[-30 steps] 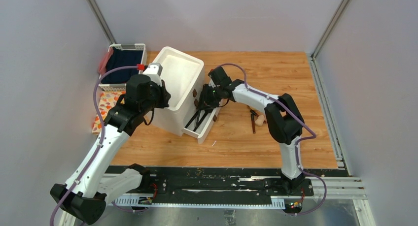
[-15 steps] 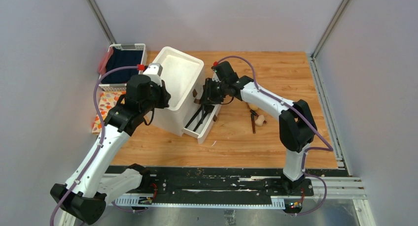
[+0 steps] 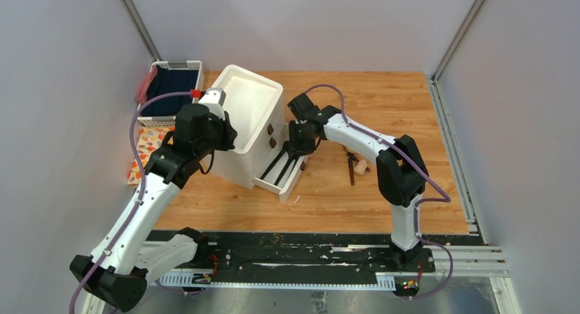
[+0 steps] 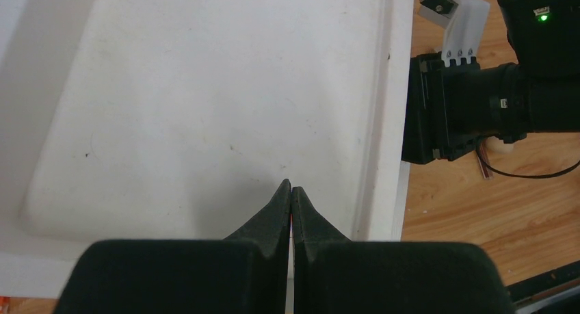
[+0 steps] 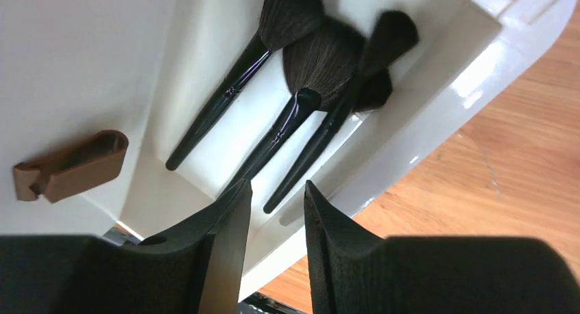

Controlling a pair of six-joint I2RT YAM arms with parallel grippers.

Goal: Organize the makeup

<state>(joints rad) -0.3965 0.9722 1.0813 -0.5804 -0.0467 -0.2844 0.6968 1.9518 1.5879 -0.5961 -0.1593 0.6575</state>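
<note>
Three black makeup brushes (image 5: pixel 301 109) lie in the pulled-out bottom drawer (image 5: pixel 438 102) of the white box; they also show in the top view (image 3: pixel 280 169). My right gripper (image 5: pixel 277 194) hangs open and empty just above the brush handles, over the drawer in the top view (image 3: pixel 295 148). A reddish-brown stick (image 3: pixel 351 172), a dark stick (image 3: pixel 351 157) and a beige sponge (image 3: pixel 362 166) lie on the table right of the drawer. My left gripper (image 4: pixel 291 188) is shut and empty, tips on the box's white top (image 4: pixel 205 102).
The white drawer box (image 3: pixel 249 109) stands tilted at centre left, brown knobs (image 5: pixel 72 167) on its front. A white basket with dark blue cloth (image 3: pixel 167 88) stands at the back left, a patterned cloth (image 3: pixel 142 150) in front of it.
My right gripper rose and drew back a little, then came down again over the open drawer, slightly further right. The left arm has not moved.
</note>
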